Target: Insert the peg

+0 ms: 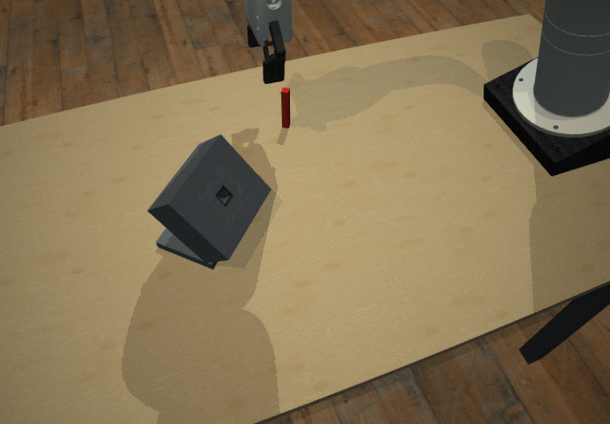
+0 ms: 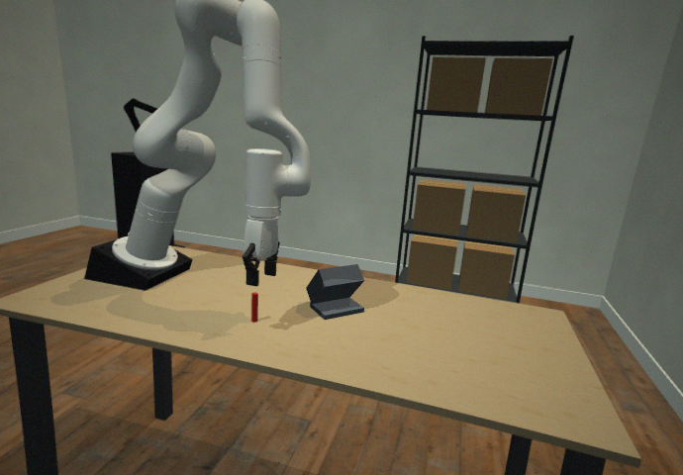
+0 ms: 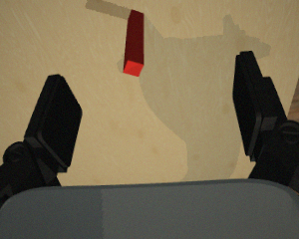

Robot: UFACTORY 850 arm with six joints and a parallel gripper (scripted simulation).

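A red square peg (image 1: 285, 107) (image 2: 253, 307) (image 3: 134, 51) stands upright on the wooden table (image 1: 415, 209) (image 2: 465, 358). A dark grey sloped panel (image 1: 213, 194) (image 2: 335, 284) with a square hole (image 1: 224, 195) in its face sits on a flat base a little way from the peg. My gripper (image 1: 271, 70) (image 2: 259, 274) (image 3: 149, 83) is open and empty. It points down and hovers above the peg, slightly off to one side. In the wrist view the peg's top lies ahead of the gap between the fingers.
The arm's black base (image 1: 560, 134) (image 2: 135, 268) is mounted on a table corner. A black shelf rack (image 2: 482, 167) with cardboard boxes stands behind the table. The table's far edge runs just behind the gripper in the top view.
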